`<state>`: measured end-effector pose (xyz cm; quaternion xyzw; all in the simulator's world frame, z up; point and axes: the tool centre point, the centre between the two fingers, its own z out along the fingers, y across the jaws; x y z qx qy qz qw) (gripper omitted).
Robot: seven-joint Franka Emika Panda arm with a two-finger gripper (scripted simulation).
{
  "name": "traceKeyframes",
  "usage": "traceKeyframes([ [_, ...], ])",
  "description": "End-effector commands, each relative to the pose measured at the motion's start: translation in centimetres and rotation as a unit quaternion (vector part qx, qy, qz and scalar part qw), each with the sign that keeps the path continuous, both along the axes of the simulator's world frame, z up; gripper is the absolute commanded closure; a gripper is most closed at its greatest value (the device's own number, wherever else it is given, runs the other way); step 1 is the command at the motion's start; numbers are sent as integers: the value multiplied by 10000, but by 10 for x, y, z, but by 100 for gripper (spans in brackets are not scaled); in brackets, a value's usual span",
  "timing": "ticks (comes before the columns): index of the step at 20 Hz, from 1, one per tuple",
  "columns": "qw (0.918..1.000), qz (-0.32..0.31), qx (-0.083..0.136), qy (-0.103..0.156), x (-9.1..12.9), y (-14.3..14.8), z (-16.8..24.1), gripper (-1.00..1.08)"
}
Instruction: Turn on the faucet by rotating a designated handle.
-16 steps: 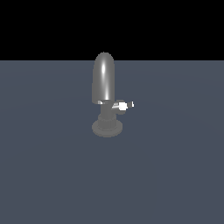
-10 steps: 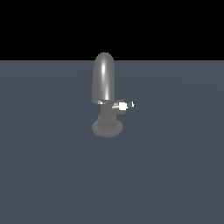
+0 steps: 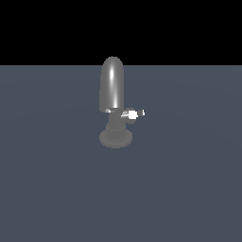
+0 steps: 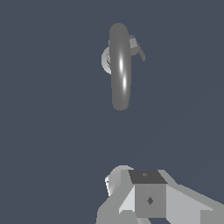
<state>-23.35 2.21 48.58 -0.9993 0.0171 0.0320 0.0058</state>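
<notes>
One faucet (image 3: 112, 90), standing alone mid-counter (image 3: 56, 189).
I'd push its stubby handle (image 3: 133, 114), on the exterior view's right, near the white tip: rigid, slick metal. My pincer's state, I cannot tell.

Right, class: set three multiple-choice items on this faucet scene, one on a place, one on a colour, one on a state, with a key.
1. The handle juts from the faucet toward the exterior view's: A left, B right, C top.
2. The handle's tip is: A white, B red, C black.
3. The faucet stands: A upright, B tipped over, C upside down.

Key: B, the lever sticks out to that side of the stem; A, its end shows bright white; A, the spout rises straight above its round base.
</notes>
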Motion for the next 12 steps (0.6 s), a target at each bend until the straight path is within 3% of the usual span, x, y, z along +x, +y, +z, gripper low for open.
traceKeyframes([
  [1,9998,-125,55,143,9,2,-1,108],
  [12,9901,-889,393,1009,61,7,-8,108],
])
